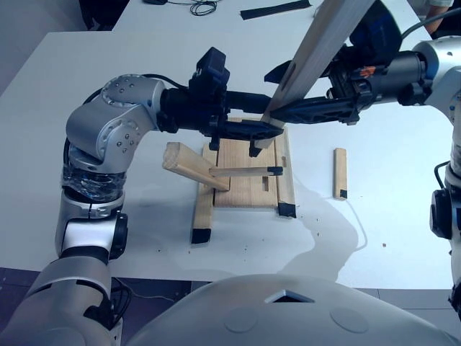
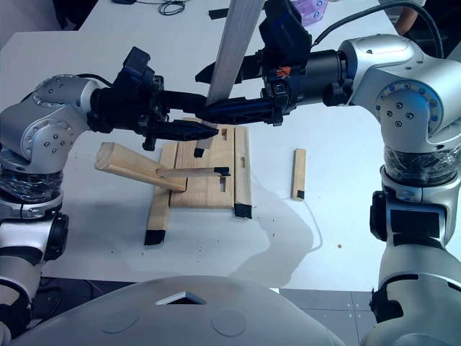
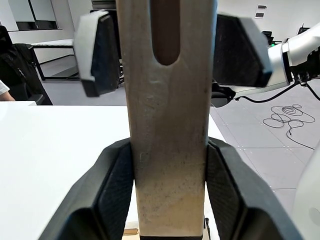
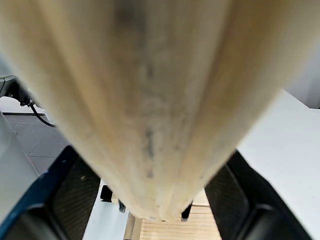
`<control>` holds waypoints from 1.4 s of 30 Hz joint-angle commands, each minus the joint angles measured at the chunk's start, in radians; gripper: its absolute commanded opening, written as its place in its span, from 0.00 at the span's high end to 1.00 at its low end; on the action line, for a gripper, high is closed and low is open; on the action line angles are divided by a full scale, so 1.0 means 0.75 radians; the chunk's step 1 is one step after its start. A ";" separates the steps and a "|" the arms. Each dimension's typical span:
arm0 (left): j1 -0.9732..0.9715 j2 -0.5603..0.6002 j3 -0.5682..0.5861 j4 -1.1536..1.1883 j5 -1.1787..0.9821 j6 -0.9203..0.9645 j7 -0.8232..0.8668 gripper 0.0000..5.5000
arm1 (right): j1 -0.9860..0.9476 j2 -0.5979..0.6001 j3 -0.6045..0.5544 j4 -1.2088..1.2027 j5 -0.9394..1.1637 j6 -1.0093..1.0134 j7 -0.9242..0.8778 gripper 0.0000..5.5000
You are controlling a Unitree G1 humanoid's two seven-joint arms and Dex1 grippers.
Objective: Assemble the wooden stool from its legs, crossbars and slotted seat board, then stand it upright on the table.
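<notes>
A long wooden leg (image 1: pixel 317 50) with a slot (image 3: pixel 165 30) stands tilted over the seat board (image 1: pixel 241 184), lower end just above the board's far edge. My left gripper (image 1: pixel 263 131) is shut on its lower end, fingers (image 3: pixel 115 195) pressed to both sides. A little higher, my right gripper (image 2: pixel 220 109) is shut on the same leg, pads (image 3: pixel 97 52) against it. The board lies flat between two legs (image 1: pixel 204 213) (image 1: pixel 287 180). Another leg (image 1: pixel 187 164) with a thin crossbar (image 1: pixel 245 171) rests slanted on the board. A loose crossbar (image 1: pixel 340 173) lies to the right.
The white table (image 1: pixel 108 238) has free room to the left, right and front of the board. Dark cables (image 1: pixel 202 7) and a black strip (image 1: pixel 277 9) lie at the table's far edge.
</notes>
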 commanded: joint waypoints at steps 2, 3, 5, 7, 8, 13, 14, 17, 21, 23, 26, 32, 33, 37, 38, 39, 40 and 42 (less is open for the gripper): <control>-0.002 0.027 -0.007 -0.002 0.024 -0.016 -0.023 0.63 | -0.039 0.012 0.010 -0.018 -0.017 0.006 -0.005 0.54; -0.003 0.028 -0.007 0.001 0.027 -0.018 -0.026 0.63 | -0.039 0.013 0.010 -0.020 -0.018 0.008 -0.006 0.56; -0.009 0.027 -0.006 0.012 0.037 -0.023 -0.027 0.63 | -0.042 0.010 0.013 -0.021 -0.022 0.012 -0.007 0.61; -0.017 0.023 -0.004 0.025 0.046 -0.028 -0.026 0.63 | -0.043 0.004 0.014 -0.024 -0.024 0.014 -0.005 0.62; -0.020 0.021 -0.003 0.031 0.050 -0.031 -0.025 0.63 | -0.043 0.001 0.015 -0.025 -0.026 0.014 -0.004 0.62; -0.015 0.024 -0.007 0.046 0.071 -0.054 -0.019 0.63 | -0.041 -0.009 0.016 -0.024 -0.043 0.007 -0.009 0.62; -0.015 0.024 -0.007 0.049 0.075 -0.057 -0.018 0.63 | -0.040 -0.013 0.014 -0.024 -0.047 0.005 -0.009 0.62; -0.023 0.024 -0.008 0.070 0.085 -0.070 -0.014 0.63 | -0.028 -0.033 0.004 -0.026 -0.061 -0.001 -0.003 0.62; -0.046 0.021 -0.004 0.101 0.096 -0.078 -0.012 0.63 | -0.004 -0.069 -0.012 -0.033 -0.075 -0.005 0.003 0.62; -0.055 0.023 0.000 0.113 0.098 -0.080 -0.013 0.63 | 0.009 -0.089 -0.016 -0.036 -0.091 -0.011 0.007 0.62; -0.071 0.023 0.006 0.128 0.098 -0.078 -0.014 0.63 | 0.035 -0.113 -0.021 -0.033 -0.117 -0.032 -0.001 0.62; -0.089 0.015 0.006 0.148 0.102 -0.078 -0.016 0.63 | 0.088 -0.130 0.000 -0.019 -0.168 -0.106 -0.011 0.63; -0.091 0.010 0.009 0.152 0.105 -0.077 -0.003 0.63 | 0.092 -0.126 0.004 -0.014 -0.177 -0.120 -0.021 0.63; -0.117 -0.008 -0.016 0.193 0.158 -0.045 0.075 0.55 | 0.089 -0.092 0.003 0.004 -0.195 -0.151 -0.070 0.63; -0.114 -0.008 -0.024 0.193 0.167 -0.046 0.077 0.51 | 0.085 -0.081 0.000 0.010 -0.199 -0.154 -0.080 0.64; -0.111 -0.012 -0.029 0.198 0.184 -0.062 0.090 0.48 | 0.078 -0.064 -0.008 0.017 -0.200 -0.155 -0.093 0.64; -0.107 -0.013 -0.039 0.215 0.224 -0.104 0.102 0.45 | 0.074 -0.049 -0.020 0.022 -0.200 -0.157 -0.109 0.64; -0.099 -0.006 -0.052 0.258 0.284 -0.169 0.097 0.39 | 0.067 -0.031 -0.042 0.030 -0.204 -0.163 -0.138 0.64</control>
